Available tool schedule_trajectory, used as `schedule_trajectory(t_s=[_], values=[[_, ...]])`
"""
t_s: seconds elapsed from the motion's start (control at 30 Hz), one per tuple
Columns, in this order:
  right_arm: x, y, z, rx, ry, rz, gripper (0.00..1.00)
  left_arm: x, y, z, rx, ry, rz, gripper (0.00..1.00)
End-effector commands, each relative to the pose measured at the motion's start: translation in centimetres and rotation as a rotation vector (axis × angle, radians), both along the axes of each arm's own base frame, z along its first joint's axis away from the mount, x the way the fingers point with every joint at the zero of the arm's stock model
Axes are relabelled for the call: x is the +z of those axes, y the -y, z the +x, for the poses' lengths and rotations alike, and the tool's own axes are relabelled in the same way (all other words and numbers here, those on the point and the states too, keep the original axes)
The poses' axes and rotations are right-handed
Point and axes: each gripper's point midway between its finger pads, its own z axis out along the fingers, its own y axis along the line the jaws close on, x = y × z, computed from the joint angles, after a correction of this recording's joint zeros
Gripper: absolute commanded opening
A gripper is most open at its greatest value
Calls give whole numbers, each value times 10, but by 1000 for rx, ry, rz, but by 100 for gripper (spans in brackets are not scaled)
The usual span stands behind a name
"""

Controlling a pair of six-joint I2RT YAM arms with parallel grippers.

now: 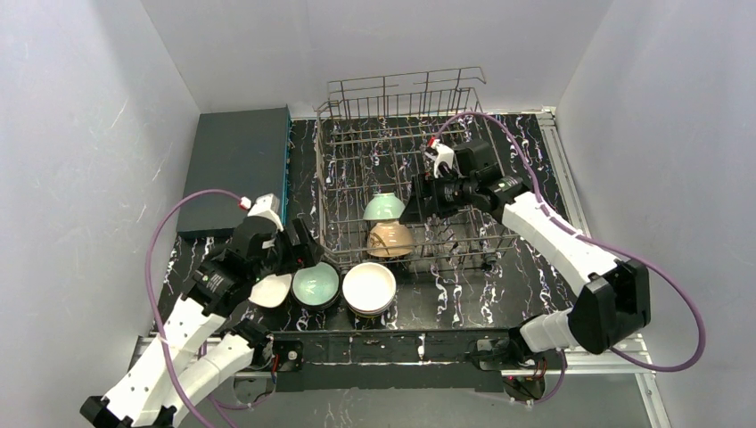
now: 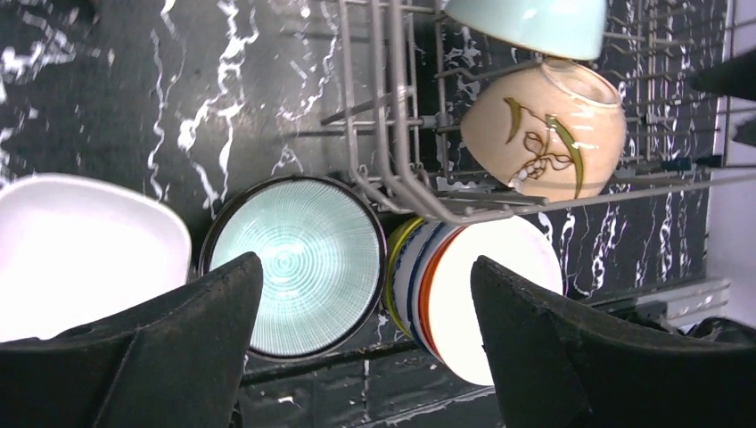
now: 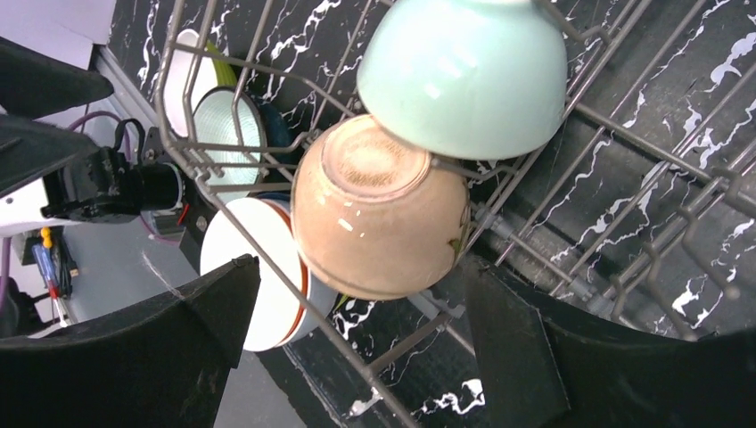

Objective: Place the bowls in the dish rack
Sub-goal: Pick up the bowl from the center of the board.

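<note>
So, top view: the dish rack (image 1: 401, 94) holds two bowls, a mint bowl (image 1: 383, 207) and a peach-tan bowl (image 1: 390, 239), both tipped on the tines by its near wall. Just outside that wall, on the black marbled worktop (image 1: 499, 276), sit a white-topped stack (image 1: 369, 287), a ribbed green bowl (image 1: 316, 285) and a white dish (image 1: 270, 290). My read: between placements, next pick pending.

Left wrist: left hand (image 2: 365, 263) is spread wide and empty, over the ribbed green bowl and the stack, outside the rack. The green bowl has glossy glaze, fine radial ribs and a dark rim; the stack shows striped rims. Next move probably needs one finger inside a rim, then a lift clear of the rack wall.

Right wrist: right hand (image 3: 361, 263) is wide open, holding nothing, over the rack near the peach-tan bowl. That bowl is smooth and round, foot ring up, on thin wire; likely slippery.
</note>
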Motion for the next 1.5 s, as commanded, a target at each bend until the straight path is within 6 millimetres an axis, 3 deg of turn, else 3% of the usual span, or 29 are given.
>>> schedule_trajectory(t_s=[0.0, 0.27, 0.6, 0.8, 1.03, 1.23, 1.47], values=[[30, 8, -17, 4, 41, 50, 93, -26, -25, -21, 234, -162, -23, 81], [32, 12, -21, -14, 42, 50, 94, -51, -49, -35, 450, -296, 22, 69], [30, 14, -20, -23, 50, 34, 94, -64, -39, -32, 431, -390, 70, 55], [26, 16, -24, -24, 43, 36, 94, -49, -9, -23, 212, -334, 7, 53], [26, 18, -24, -33, 49, 37, 94, -21, 53, -31, -72, -287, -278, 48], [25, 16, -23, -33, 48, 38, 94, -36, 76, -47, -146, -421, -272, 52], [25, 17, -22, -39, 52, 33, 94, -58, 73, -51, -115, -473, -146, 46]])
